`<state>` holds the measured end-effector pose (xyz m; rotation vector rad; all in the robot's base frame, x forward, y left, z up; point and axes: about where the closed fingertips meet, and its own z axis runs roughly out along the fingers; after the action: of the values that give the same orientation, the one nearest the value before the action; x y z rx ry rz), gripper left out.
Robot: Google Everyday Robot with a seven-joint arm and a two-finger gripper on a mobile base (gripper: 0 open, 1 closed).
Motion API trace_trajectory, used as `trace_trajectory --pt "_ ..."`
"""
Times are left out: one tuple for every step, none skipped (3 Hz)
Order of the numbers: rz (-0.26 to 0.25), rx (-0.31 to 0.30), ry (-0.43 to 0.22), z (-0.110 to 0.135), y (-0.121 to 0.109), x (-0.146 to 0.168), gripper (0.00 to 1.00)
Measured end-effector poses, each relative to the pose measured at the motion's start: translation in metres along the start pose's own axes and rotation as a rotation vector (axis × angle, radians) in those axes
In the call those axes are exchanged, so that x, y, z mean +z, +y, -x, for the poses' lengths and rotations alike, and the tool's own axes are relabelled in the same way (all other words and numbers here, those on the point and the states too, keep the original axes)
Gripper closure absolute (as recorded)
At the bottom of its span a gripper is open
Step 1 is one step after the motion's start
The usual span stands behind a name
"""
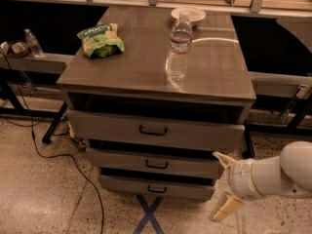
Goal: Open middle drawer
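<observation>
The grey wood-grain cabinet has three drawers. The middle drawer is the second one, a wide low front with a small black bail handle; it stands shut or nearly so, with a dark gap above it. The top drawer sticks out a little further. The lowest drawer is below. My gripper is at the lower right, just off the cabinet's right front corner, level with the middle and lowest drawers. Its two pale fingers stand spread apart and hold nothing.
On the cabinet top stand a clear water bottle, a green snack bag and a white plate. A black cable runs over the speckled floor at left. Blue tape marks the floor in front. A small bottle stands at far left.
</observation>
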<state>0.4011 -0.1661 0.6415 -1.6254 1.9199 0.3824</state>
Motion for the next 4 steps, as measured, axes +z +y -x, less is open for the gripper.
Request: trace_trajectory --pt "-0.044 -0.017 -0.055 -0.012 -0.011 0.038 0.00" --pt "-0.072 -0.025 -0.076 -0.029 -0.027 0.074 0.00" --pt "-0.083 -0.009 -0.075 -0.051 -0.040 0.107 0.00" --pt "-0.097 0.026 -0.067 -0.072 -0.052 0.135 0.00"
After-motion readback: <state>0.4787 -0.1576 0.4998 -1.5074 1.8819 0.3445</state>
